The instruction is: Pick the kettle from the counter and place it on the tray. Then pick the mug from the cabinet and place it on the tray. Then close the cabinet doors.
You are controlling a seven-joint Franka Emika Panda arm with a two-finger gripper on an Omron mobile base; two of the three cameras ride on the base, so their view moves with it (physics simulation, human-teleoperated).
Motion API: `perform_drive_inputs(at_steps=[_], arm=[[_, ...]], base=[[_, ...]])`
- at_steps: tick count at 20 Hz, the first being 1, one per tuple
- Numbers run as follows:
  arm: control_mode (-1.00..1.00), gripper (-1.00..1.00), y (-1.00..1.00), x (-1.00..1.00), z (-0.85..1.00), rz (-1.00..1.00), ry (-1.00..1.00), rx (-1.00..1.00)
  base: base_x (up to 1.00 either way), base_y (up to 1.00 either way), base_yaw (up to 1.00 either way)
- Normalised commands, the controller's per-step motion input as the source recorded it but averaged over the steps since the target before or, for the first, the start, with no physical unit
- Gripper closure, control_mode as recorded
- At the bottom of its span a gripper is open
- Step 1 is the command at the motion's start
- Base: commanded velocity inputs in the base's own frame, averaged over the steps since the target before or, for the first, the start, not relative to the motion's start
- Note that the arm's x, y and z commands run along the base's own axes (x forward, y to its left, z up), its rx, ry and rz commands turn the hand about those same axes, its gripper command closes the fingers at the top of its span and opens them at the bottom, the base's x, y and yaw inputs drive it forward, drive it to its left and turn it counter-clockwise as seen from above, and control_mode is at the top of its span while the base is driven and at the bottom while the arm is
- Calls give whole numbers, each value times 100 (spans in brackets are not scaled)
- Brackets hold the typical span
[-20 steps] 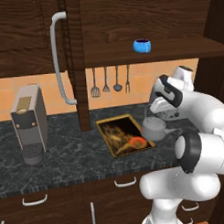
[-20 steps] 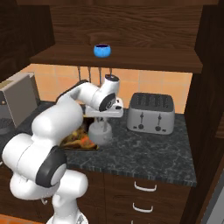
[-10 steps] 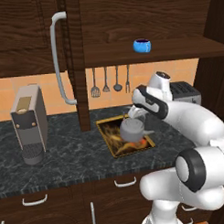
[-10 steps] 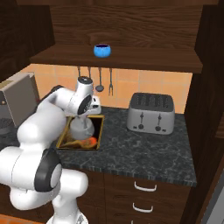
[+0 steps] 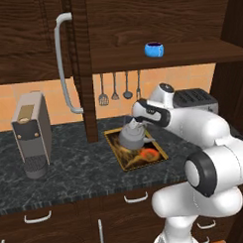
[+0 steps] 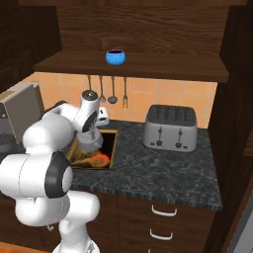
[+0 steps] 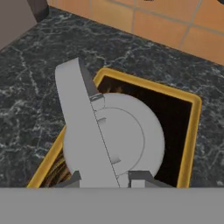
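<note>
The grey kettle [image 5: 131, 136] [image 6: 90, 141] [image 7: 127, 135] is over the back half of the gold-rimmed tray [image 5: 126, 166] [image 6: 112, 146] [image 7: 193, 131] on the dark counter [image 5: 70, 170]. I cannot tell whether it rests on the tray. My gripper [image 5: 134, 122] [image 6: 92, 131] [image 7: 103, 176] is shut on the kettle's arched handle from above. The blue mug [image 5: 153, 49] [image 6: 115, 57] stands on the cabinet shelf [image 5: 190, 54]. A cabinet door [image 5: 82, 70] hangs open left of the tray, its curved white handle [image 5: 63, 66] facing left.
A silver toaster [image 6: 170, 127] [image 5: 194, 98] sits on the counter right of the tray. A coffee machine [image 5: 30, 134] stands at the left. Kitchen utensils [image 5: 115, 89] hang on the orange tiled wall behind the tray. Drawers with white handles [image 6: 165, 211] run below the counter.
The arm has swung left with the kettle, from the counter beside the toaster to over the tray, and lowered it. The mug and the doors have not moved.
</note>
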Motion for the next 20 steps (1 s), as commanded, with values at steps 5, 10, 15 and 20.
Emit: perform_drive_inputs(at_steps=[5, 10, 15, 20], arm=[[-100, 100, 0, 49, -21, 4, 0, 0], [-100, 100, -1, 45, -17, 3, 0, -1], [-100, 100, -4, 35, -22, 2, 3, -2], [-100, -100, 7, 3, -21, 0, 1, -1]], base=[[0, 0, 0], [0, 0, 0], [0, 0, 0], [0, 0, 0]])
